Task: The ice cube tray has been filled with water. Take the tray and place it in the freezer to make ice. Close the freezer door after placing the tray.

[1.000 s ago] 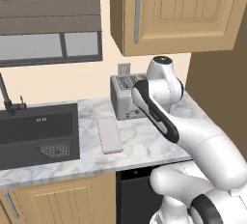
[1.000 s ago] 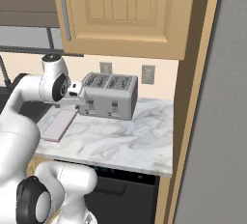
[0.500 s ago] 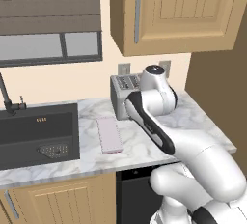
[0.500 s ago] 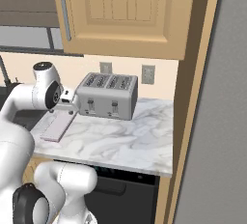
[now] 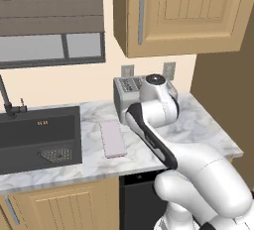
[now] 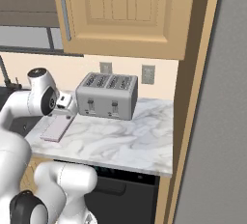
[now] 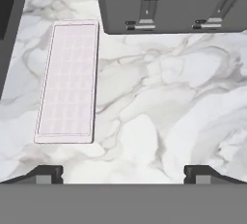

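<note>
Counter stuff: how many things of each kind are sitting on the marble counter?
Ice cube tray: 1
Toaster: 1
Total: 2

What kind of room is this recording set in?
A rendered home kitchen, by the look of it: a marble counter with a dark sink set in it, a silver toaster against the wall, and wooden cabinets overhead. A pale pink ice cube tray lies on the counter.
</note>
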